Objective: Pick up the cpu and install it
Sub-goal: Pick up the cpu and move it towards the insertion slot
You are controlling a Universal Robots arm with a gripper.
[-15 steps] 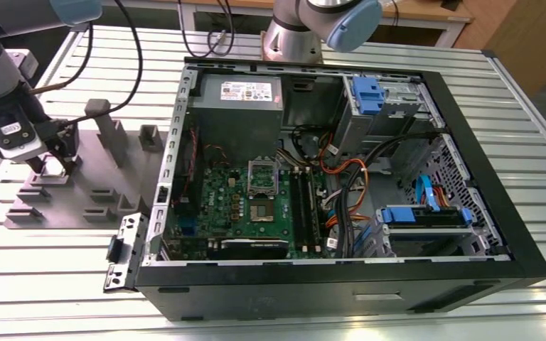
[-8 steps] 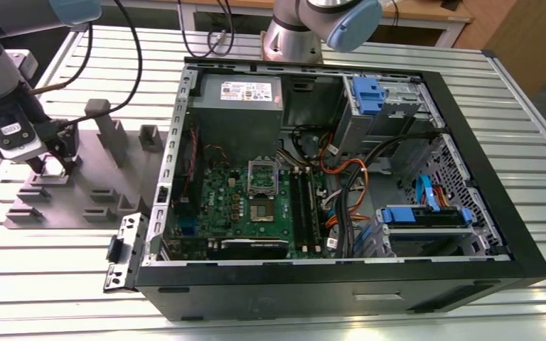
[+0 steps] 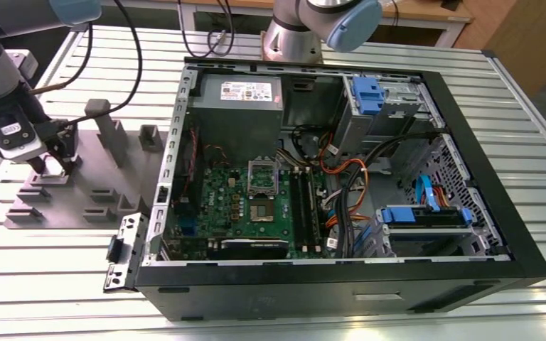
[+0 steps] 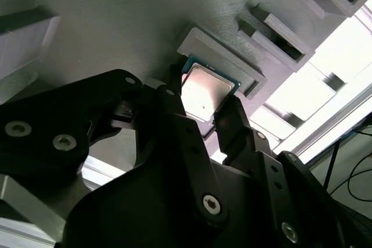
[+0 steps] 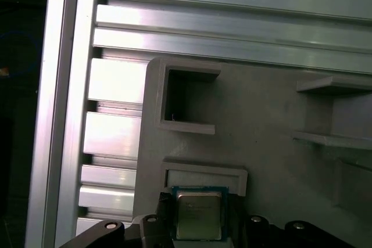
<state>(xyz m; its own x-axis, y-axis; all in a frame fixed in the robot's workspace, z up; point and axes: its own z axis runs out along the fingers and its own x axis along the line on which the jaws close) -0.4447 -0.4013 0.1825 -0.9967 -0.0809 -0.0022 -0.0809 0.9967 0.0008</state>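
Observation:
The cpu (image 4: 206, 92) is a small square chip with a dull silvery top and a thin blue rim. My gripper (image 4: 203, 101) is shut on it, one black finger pressed against each of two opposite edges. In the first wrist view the cpu (image 5: 199, 216) sits between the fingers, just beside a shallow raised nest (image 5: 203, 176) of the grey fixture. In the exterior view my gripper (image 3: 53, 167) is low over the grey fixture (image 3: 74, 206), at that view's left, well apart from the open computer case (image 3: 463, 163). The motherboard's socket (image 3: 261, 208) lies uncovered, its metal frame (image 3: 262, 171) tipped up.
The grey fixture carries upright posts (image 3: 110, 135) and several pockets (image 5: 186, 100). It rests on a ribbed aluminium table (image 3: 45, 263). Inside the case are a grey power supply (image 3: 239, 96), cables (image 3: 349, 177) and blue drive brackets (image 3: 423, 215). A second arm's base (image 3: 297, 35) stands behind the case.

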